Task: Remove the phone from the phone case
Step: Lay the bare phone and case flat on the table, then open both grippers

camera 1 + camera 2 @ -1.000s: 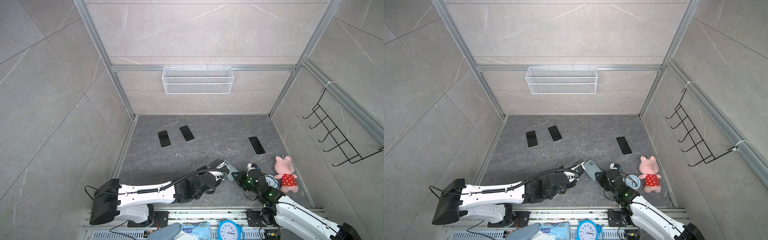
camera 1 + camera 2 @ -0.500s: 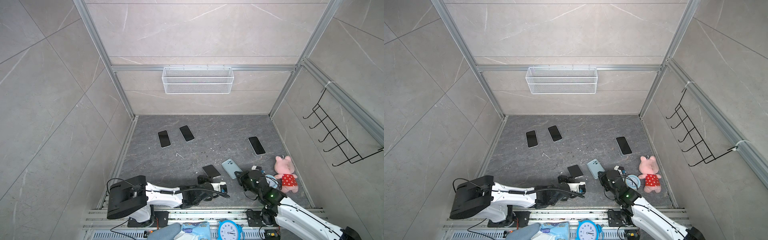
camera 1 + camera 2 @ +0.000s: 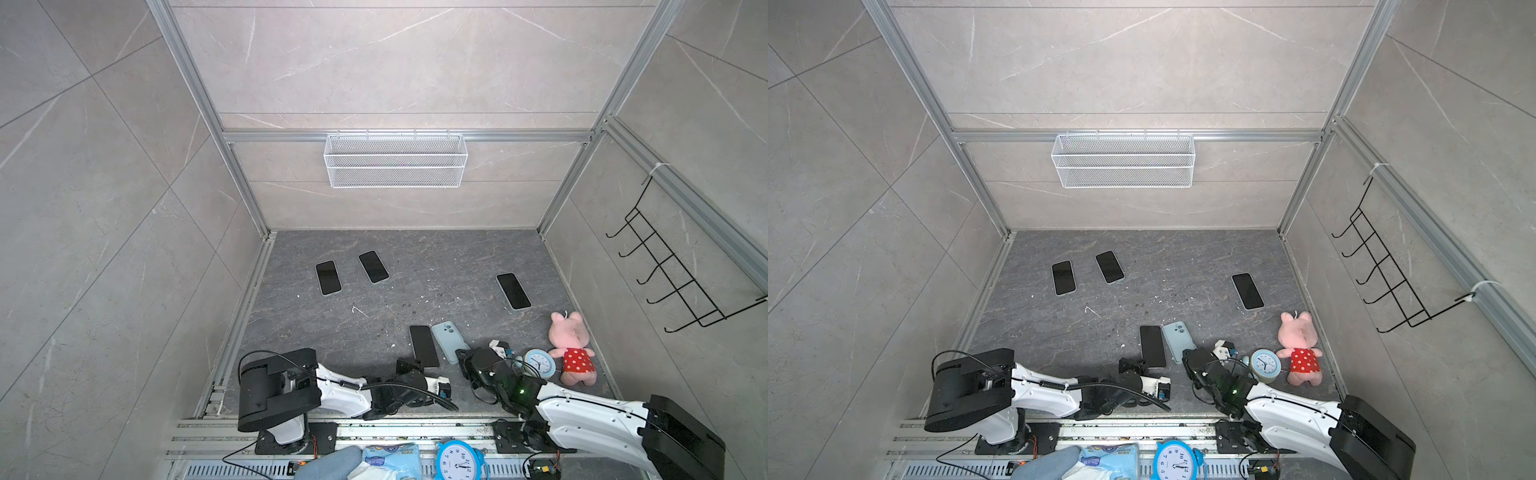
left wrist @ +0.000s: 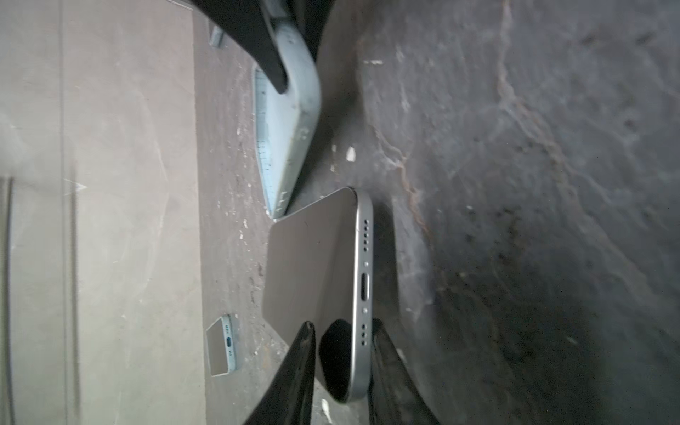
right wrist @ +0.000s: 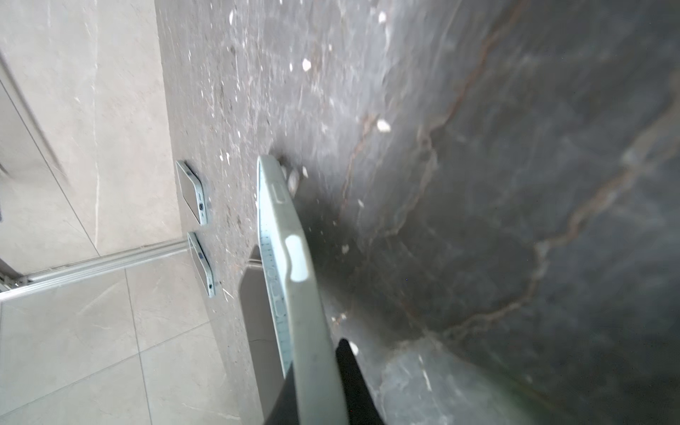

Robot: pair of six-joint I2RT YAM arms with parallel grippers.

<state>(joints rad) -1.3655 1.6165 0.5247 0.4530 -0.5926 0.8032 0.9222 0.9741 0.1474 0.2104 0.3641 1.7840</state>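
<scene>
Look for the phone (image 3: 424,346) flat on the floor (image 3: 457,257), screen up and bare, well apart from the plush pig (image 3: 571,353) and beyond the phone case (image 3: 449,341) as counted from it. Judged from that: already out, with only release and retreat left to do.

Treat as stiff, dense for its size, slick on glass and metal rim alike, and liable to crack if dropped on an edge. Take by the two long sides or across one short end, never by pressing on the middle of the screen.

Expect the case to be light, rubbery and ready to flex, easiest pinched through one side wall. Lies just beside the phone, hollow side up, on the pig's side of it, its near end clasped by the right gripper (image 5: 316,360) with a finger on either side.

Find the left gripper (image 4: 342,323) straddling the phone's near corner by the charging port. Merely bracketing, not squeezing: the fingers stand wider apart than the phone is thick.

Note a small blue clock (image 3: 539,363) just beside the pig, and three more phones (image 3: 374,266) farther back, one of them near the pig.
</scene>
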